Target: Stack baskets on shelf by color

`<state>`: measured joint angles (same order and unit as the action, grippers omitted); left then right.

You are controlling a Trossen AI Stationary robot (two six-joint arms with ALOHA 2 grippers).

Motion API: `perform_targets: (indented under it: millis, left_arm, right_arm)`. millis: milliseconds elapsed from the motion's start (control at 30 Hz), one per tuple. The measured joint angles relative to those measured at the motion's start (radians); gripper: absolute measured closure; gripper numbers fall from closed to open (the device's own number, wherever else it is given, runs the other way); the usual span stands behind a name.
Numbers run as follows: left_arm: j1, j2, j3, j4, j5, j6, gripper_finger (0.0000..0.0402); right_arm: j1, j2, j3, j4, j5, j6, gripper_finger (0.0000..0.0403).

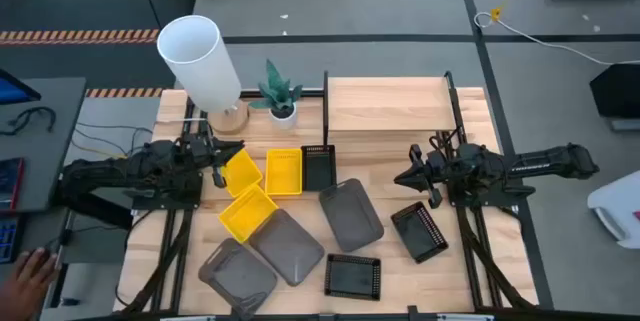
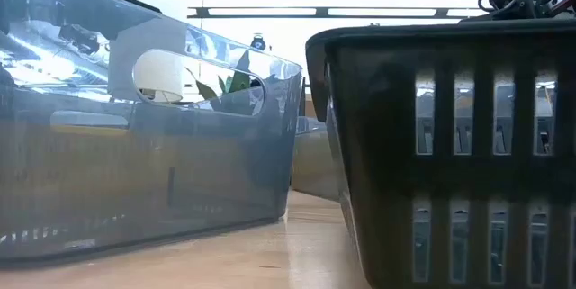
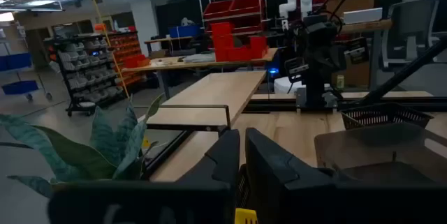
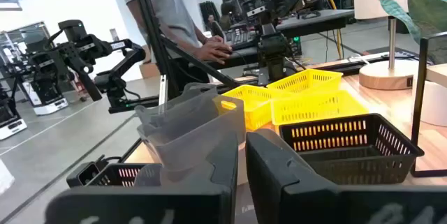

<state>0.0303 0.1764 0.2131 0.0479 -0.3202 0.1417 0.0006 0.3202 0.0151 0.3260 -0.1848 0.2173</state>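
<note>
No readable writing on anything. Light wooden shelf in black metal frame (image 1: pixel 390 103) bare at table's far edge. Yellow (image 1: pixel 283 172), grey (image 1: pixel 351 212), black mesh plastic baskets (image 1: pixel 418 231) scattered mid-table between arms. Left gripper (image 1: pixel 216 152), right gripper (image 1: pixel 404 178) both pinched together, holding nothing.

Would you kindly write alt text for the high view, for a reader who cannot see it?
Nine baskets lie scattered on a wooden table, three yellow, three grey, three black, in front of an empty shelf. The left gripper and right gripper hover at either side, jaws shut, holding nothing. A white cylinder and a small plant stand at the back left.
</note>
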Motion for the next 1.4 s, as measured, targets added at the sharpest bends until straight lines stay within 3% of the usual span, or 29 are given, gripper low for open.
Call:
perform_targets:
  millis: [1400]
  left_arm:
    - [0.000, 0.000, 0.000, 0.000, 0.000, 0.000, 0.0366]
  right_arm:
    - [0.000, 0.000, 0.000, 0.000, 0.000, 0.000, 0.0368]
